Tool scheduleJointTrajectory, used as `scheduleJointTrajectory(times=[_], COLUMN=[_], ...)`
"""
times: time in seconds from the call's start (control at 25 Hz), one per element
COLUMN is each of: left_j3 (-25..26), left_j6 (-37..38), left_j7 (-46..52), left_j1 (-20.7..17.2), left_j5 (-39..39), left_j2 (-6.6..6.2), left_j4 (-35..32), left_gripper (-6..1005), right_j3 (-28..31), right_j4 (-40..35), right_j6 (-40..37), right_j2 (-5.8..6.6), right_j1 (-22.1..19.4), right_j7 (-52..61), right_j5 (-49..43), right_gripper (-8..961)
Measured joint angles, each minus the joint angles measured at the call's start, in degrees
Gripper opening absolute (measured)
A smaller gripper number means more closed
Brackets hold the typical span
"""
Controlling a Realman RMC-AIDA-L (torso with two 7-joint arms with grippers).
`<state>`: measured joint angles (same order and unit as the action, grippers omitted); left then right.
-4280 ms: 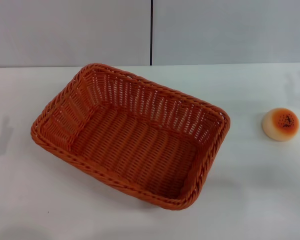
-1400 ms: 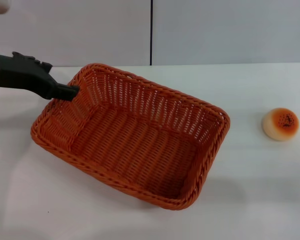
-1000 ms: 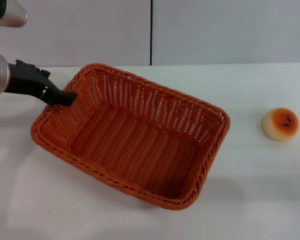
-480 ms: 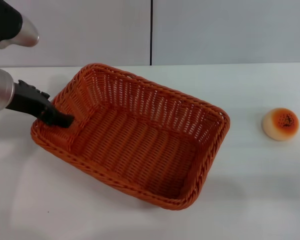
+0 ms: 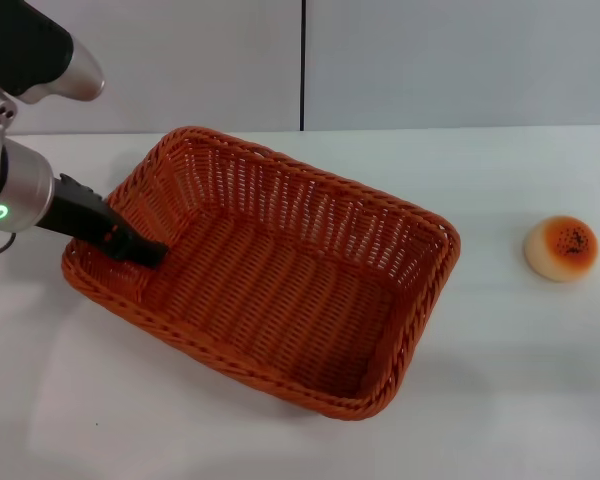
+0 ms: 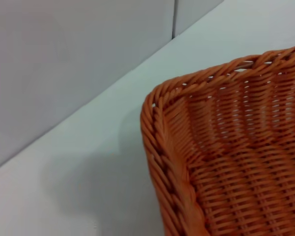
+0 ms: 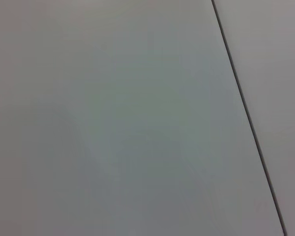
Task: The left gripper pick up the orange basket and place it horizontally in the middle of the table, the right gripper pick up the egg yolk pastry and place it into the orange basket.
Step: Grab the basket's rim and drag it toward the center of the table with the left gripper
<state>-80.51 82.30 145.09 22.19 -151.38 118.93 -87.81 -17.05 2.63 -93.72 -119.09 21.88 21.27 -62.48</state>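
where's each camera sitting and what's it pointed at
Head: high up, looking forward and down at the table, orange basket, egg yolk pastry; left gripper shows.
Left wrist: on the left arm, facing a basket corner; no fingers show.
Right wrist: on the right arm, facing plain grey surface only.
Head and left wrist share the basket.

The basket point(image 5: 270, 270) sits on the bench point(image 5: 500, 380), left of centre, set at an angle with its long axis running from far left to near right. The pastry point(image 5: 561, 248) lies on the bench well apart to the basket's right, near the right edge. The left end effector point(image 5: 145, 252) reaches in from the left over the basket's left end rim, its tip inside at that end wall. A wall point(image 5: 430, 60) stands behind the bench.
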Motion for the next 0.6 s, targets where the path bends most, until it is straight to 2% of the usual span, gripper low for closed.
scheduleJointTrajectory(times=[0.24,0.44,0.52,0.6], left_j3=[-0.71,-0.43,-0.22,-0.25], left_j6=[-0.43,-2.05,-2.96,-3.32], left_j7=[2.58,3.99,4.17,4.17], left_j1=[0.33,0.12,-0.08,-0.21], left_j5=[0.72,1.94,2.65,2.79], left_j2=[0.07,0.08,0.0,-0.03], left_j4=[0.41,0.57,0.92,0.98], left_gripper=[841,702,512,462], right_j3=[0.0,0.0,0.0,0.0], right_j4=[0.0,0.0,0.0,0.0], right_j6=[0.04,0.04,0.04,0.04], right_j2=[0.0,0.0,0.0,0.0], right_j1=[-0.19,-0.42,-0.6,-0.67], right_j7=[0.0,0.0,0.0,0.0], right_j5=[0.0,0.0,0.0,0.0], right_gripper=[567,564,563,562])
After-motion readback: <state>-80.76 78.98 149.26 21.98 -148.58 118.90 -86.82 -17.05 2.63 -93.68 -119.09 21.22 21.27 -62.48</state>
